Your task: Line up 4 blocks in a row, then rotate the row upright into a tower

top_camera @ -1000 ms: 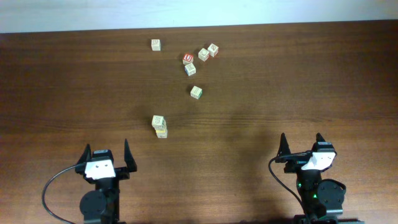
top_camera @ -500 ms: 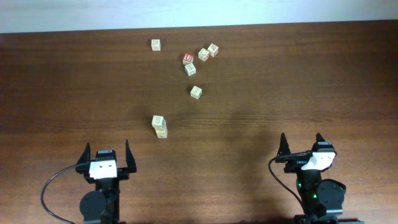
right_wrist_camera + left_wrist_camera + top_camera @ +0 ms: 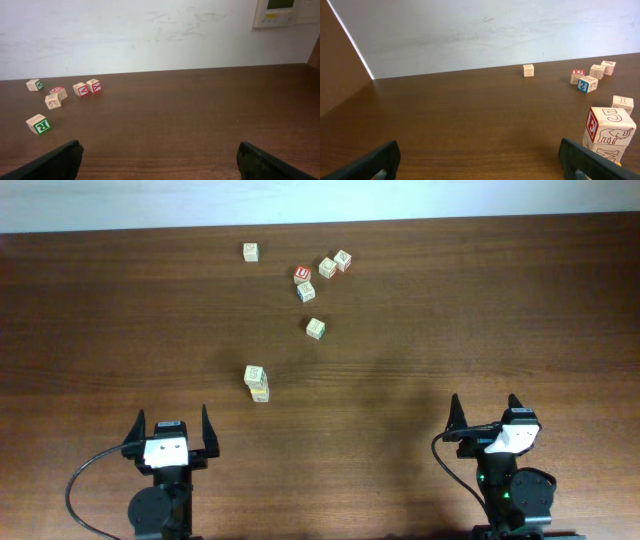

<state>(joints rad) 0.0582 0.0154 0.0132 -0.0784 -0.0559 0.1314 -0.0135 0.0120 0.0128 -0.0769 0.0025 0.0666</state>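
Observation:
Several pale-wood letter blocks lie on the far half of the brown table. One block sits alone at the back left, and a loose cluster lies to its right. A block with a green letter face lies nearer. Three blocks stand stacked; the top one shows a "5" and an elephant. My left gripper is open and empty, below-left of the stack. My right gripper is open and empty, far to the right.
A cube with a solid red top sits inside the cluster. A pale wall runs behind the table's far edge. A wall panel shows at the upper right of the right wrist view.

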